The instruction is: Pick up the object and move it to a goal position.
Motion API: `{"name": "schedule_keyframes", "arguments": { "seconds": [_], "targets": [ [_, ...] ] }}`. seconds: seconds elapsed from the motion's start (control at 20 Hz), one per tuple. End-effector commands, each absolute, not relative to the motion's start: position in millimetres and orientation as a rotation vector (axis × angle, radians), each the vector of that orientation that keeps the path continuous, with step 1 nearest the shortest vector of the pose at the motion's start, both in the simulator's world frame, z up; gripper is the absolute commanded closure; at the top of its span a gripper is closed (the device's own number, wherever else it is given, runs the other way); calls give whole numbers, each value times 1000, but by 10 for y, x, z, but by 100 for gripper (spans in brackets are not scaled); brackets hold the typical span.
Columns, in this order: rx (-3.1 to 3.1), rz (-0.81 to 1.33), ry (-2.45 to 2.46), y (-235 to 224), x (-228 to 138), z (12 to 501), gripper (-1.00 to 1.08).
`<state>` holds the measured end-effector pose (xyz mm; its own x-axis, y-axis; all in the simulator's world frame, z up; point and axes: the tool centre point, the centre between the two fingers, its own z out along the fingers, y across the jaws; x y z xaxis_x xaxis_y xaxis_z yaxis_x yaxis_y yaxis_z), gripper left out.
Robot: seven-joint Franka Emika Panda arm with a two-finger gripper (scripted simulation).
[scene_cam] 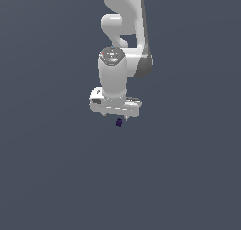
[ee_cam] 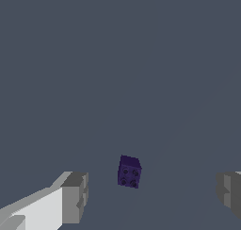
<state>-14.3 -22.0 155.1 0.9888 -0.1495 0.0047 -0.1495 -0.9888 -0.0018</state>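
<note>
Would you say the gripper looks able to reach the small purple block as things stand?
Probably yes: the gripper is open, the purple block lies in the gap between its fingers, touching neither, and nothing blocks the way.

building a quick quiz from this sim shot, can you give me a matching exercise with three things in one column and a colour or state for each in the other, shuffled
Column A
1. block
2. gripper
3. arm

Column B
a. white, reaching down from the top of the exterior view
b. dark purple, four dark dots on one face
c. open, grey fingers apart on either side of the block, not touching it

Pairs: 1-b, 2-c, 3-a
</note>
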Motion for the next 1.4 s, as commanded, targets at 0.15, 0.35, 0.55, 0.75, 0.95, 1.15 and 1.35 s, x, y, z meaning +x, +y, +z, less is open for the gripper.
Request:
{"name": "schedule_keyframes", "arguments": {
  "seconds": [0.15, 0.35, 0.55, 0.75, 0.95, 1.15, 1.35],
  "targets": [
    [-3118, -4, 357, -153, -331, 1204, -92],
    [-3108, -2, 444, -113, -483, 973, -92],
    [-3100, -1, 505, -89, -596, 821, -92],
    [-3095, 0, 540, -77, -662, 739, -92],
    [-3095, 2, 541, -75, -670, 729, -92],
    [-3095, 2, 541, -73, -672, 681, -92],
    [-3094, 1, 543, -74, -680, 539, -92]
  ]
}}
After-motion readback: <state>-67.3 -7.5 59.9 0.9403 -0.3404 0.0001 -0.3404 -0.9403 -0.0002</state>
